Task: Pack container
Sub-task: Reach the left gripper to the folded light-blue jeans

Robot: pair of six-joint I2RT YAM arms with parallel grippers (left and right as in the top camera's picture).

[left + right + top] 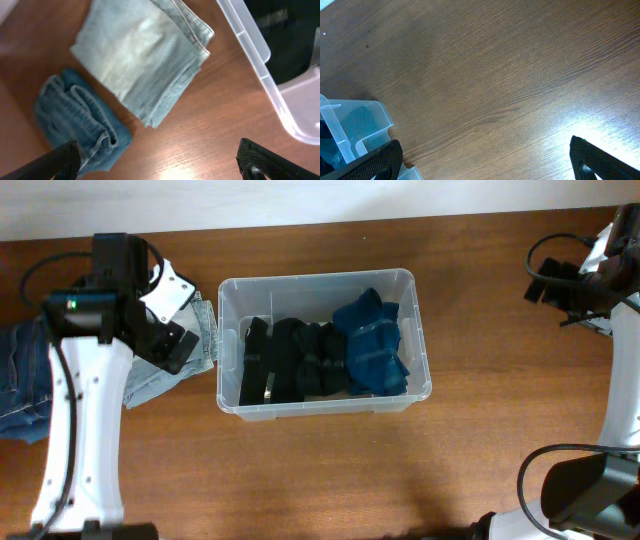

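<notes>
Fingertips of your left gripper [157,150] are showing at the bottom corners of the left wrist frame, jaws spread wide and gripping nothing. Your right gripper [485,145] is likewise gaping over bare table [510,75]. Overhead, the container [320,285] is sitting mid-frame, holding black clothes [290,365] and a dark blue garment [372,345]. Folded light jeans [145,60] are lying just beside its left wall, with darker denim [80,120] lower left. Likely risks: pinching only the top fold, so the jeans are unfolding mid-lift, or clipping the rim and shoving the unsteadied container.
</notes>
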